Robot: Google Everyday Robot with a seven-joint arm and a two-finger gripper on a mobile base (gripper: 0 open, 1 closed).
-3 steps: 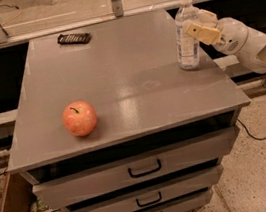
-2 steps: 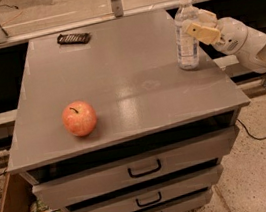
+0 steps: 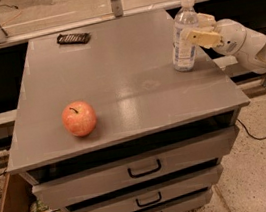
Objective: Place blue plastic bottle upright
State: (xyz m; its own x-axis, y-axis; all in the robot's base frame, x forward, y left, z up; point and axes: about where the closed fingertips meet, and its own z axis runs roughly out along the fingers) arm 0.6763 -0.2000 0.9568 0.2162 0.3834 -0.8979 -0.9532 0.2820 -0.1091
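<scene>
Now that the gripper (image 3: pixel 195 27) has opened around the blue plastic bottle (image 3: pixel 184 51), which stands upright near the worktop's (image 3: pixel 118 80) right edge, it should back straight away without tipping it.

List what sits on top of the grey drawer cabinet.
An apple front left, a dark flat object at the back, and the blue plastic bottle upright near the right edge, in the open gripper, fingers on either side. The near finger hides part of its label.
</scene>
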